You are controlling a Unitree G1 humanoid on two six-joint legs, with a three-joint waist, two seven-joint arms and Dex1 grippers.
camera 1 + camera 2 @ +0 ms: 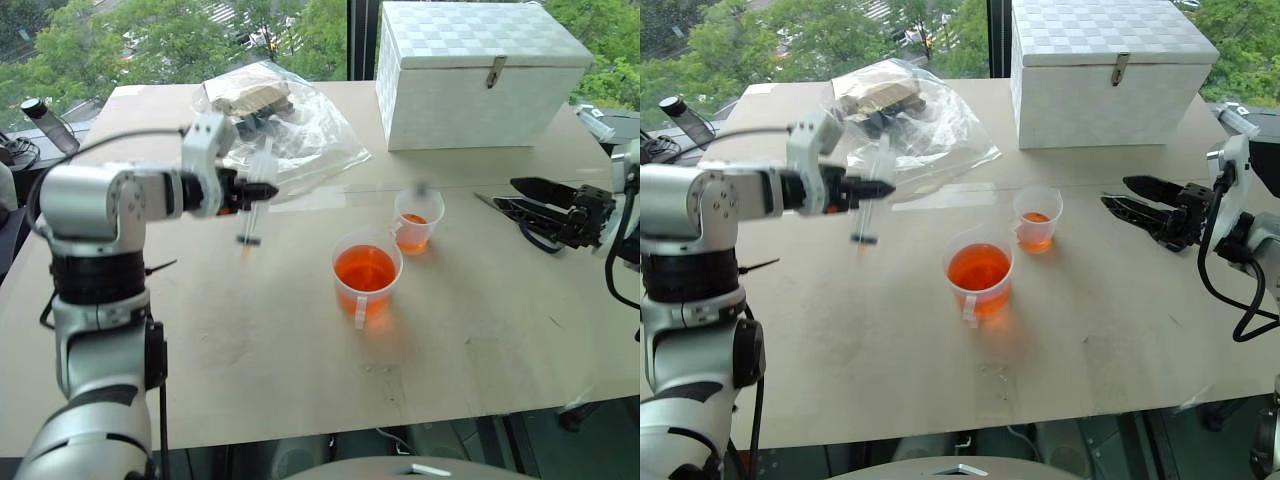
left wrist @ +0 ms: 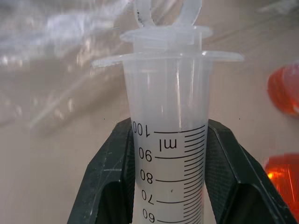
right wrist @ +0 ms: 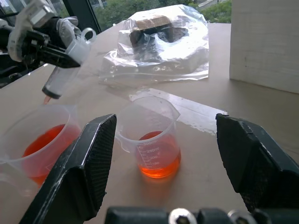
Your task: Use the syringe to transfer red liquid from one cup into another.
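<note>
My left gripper (image 1: 262, 192) is shut on the barrel of the clear syringe (image 1: 254, 205). It holds the syringe tilted, nozzle down, above the table to the left of the cups. The plunger is pushed in and the barrel (image 2: 170, 140) looks clear, with a reddish trace at the nozzle (image 3: 46, 99). The wide cup with the tab handle (image 1: 366, 272) holds red liquid (image 1: 365, 268). Just behind and to its right, the smaller cup (image 1: 417, 220) has a shallow layer of red liquid (image 3: 159, 163). My right gripper (image 1: 520, 200) stands open to the right of the smaller cup, pointing at it and not touching it.
A white lidded box (image 1: 480, 70) stands at the back right of the table (image 1: 250, 380). A crumpled clear plastic bag (image 1: 285, 125) with packaging inside lies at the back, behind the syringe. A small bottle (image 1: 48, 125) sits off the table's left edge.
</note>
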